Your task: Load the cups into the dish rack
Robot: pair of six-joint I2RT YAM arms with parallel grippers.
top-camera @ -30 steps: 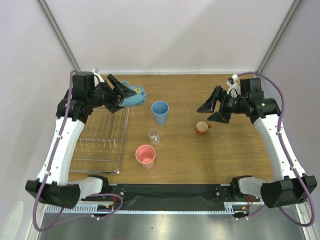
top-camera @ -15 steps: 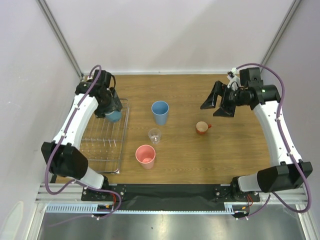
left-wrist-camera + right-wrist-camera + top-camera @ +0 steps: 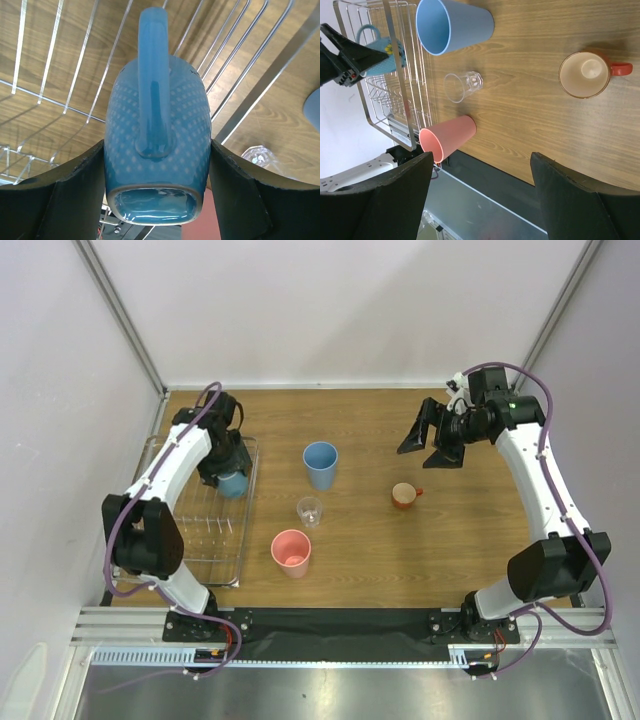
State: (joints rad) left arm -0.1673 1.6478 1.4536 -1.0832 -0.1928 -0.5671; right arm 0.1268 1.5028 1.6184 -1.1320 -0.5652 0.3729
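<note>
My left gripper (image 3: 224,470) is shut on the blue-grey mug (image 3: 235,485) and holds it over the far right part of the dish rack (image 3: 190,532). In the left wrist view the mug (image 3: 157,130) sits handle-up between both fingers (image 3: 75,195), with the rack's wires (image 3: 60,75) beneath it. On the table stand the light-blue tumbler (image 3: 320,464), the clear glass (image 3: 310,511), the pink tumbler (image 3: 291,552) and the orange mug (image 3: 404,495). My right gripper (image 3: 423,452) hangs open and empty above and behind the orange mug (image 3: 587,74).
The rack lies along the table's left side, close to the left wall. The light-blue tumbler (image 3: 452,22), glass (image 3: 462,85) and pink tumbler (image 3: 447,137) stand in a line just right of the rack (image 3: 385,75). A black strip borders the table's near edge.
The left arm has swung the blue-grey mug from beside the rack's far corner to over the rack and turned it downward. The right gripper drew back and down a little, still open.
</note>
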